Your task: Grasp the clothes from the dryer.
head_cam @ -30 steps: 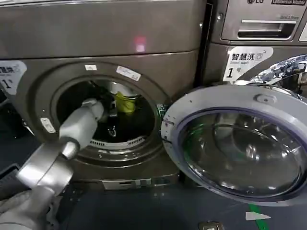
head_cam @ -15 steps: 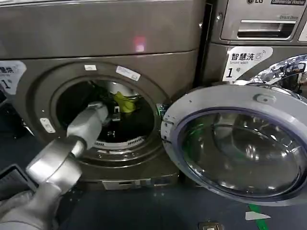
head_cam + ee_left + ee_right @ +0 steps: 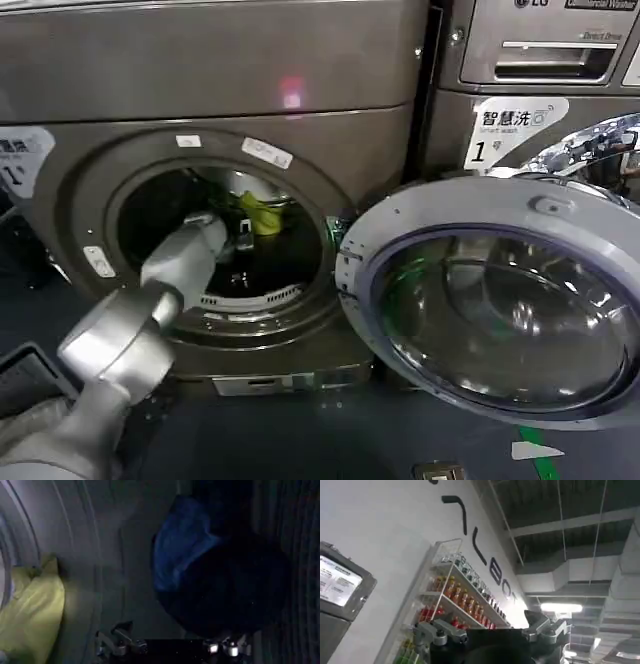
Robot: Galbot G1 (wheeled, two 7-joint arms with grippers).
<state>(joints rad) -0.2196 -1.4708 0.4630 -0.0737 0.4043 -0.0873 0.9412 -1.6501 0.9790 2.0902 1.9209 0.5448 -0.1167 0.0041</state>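
- I have the left arm [image 3: 150, 300] reaching from the lower left through the porthole of the dryer [image 3: 200, 70], whose round opening I take as my landmark.
- The left gripper [image 3: 170, 647] is inside the drum with its fingers [image 3: 117, 642] spread wide and holding nothing; the dark blue garment [image 3: 200, 565] lies just ahead of them, and I cannot tell whether they touch it.
- The yellow-green garment [image 3: 262, 213] sits at the back of the drum, right of the arm and in the upper middle of the opening.
- The grey-rimmed glass door [image 3: 500, 300] hangs swung open to the right of the opening.
- Further right stands the lighter LG machine [image 3: 540, 60].
- The right gripper [image 3: 492, 632] is away from the opening, pointed up at a ceiling and a shelf of bottles [image 3: 455, 600], fingers apart and empty.
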